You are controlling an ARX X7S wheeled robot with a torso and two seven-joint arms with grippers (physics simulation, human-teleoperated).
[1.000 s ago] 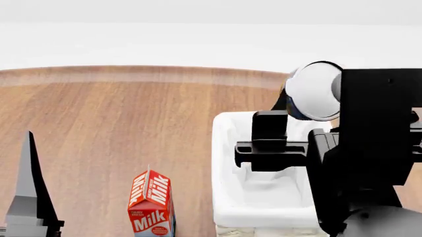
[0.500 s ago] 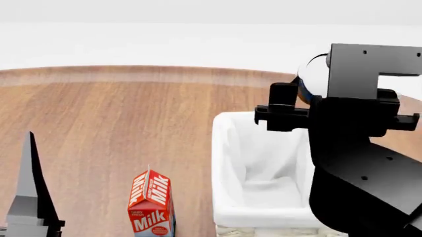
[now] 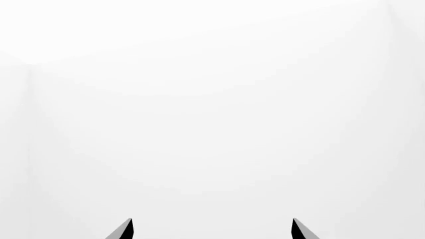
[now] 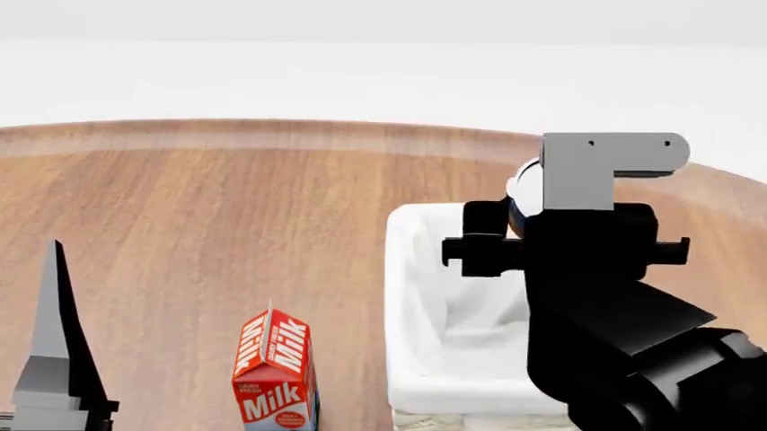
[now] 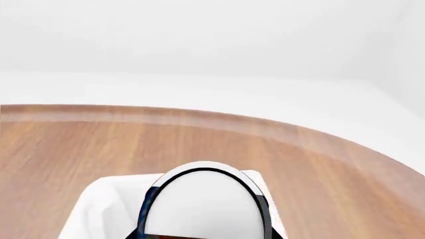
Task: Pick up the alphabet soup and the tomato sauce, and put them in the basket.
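My right gripper [image 4: 563, 244] is shut on the alphabet soup [image 4: 524, 185] and holds it over the far end of the basket [image 4: 410, 296]. In the head view only a sliver of the can's pale lid shows behind the wrist. In the right wrist view the alphabet soup [image 5: 202, 204] fills the lower middle, its lid ringed in dark blue, with the white-lined basket [image 5: 99, 209] below it. My left gripper [image 3: 212, 226] is open, its two tips far apart against plain white; one of its fingers [image 4: 54, 332] rises at the head view's lower left. The tomato sauce is out of view.
A red and white milk carton [image 4: 276, 368] stands on the wooden table [image 4: 215, 215] just left of the basket. The table's curved far edge [image 4: 264, 135] runs against a white background.
The right arm has turned its wrist and come down with the can, from above the basket's far right corner to lower over its far end. The left arm has not moved.
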